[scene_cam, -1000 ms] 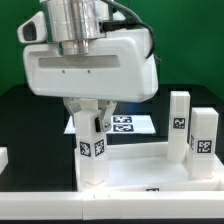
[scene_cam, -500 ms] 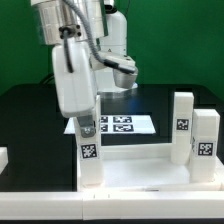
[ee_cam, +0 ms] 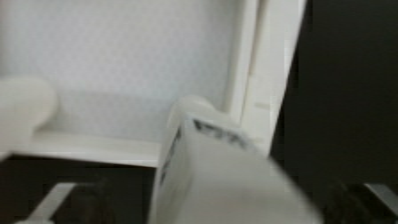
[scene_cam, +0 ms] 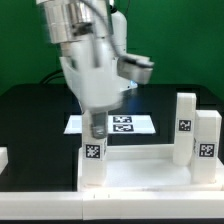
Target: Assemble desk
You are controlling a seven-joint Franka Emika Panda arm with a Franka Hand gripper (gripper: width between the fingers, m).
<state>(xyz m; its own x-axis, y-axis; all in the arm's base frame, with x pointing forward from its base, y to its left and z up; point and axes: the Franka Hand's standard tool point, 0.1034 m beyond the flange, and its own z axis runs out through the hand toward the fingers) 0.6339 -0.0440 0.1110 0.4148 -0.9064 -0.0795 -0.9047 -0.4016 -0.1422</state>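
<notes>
Best to lift end effector (scene_cam: 97, 130) straight off seated desk leg (scene_cam: 93, 160) on desk panel (scene_cam: 150, 172); fingers mostly open and still opening.

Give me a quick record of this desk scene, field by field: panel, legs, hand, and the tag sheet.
panel: white desk panel lying flat on the black table, near the front
legs: three stand upright on the panel: one at the exterior view's left, two at its right
hand: just above the left leg; mostly open and still opening
marker board: flat on the table behind the panel
wrist view: blurred; shows the panel's rim and a tagged leg
</notes>
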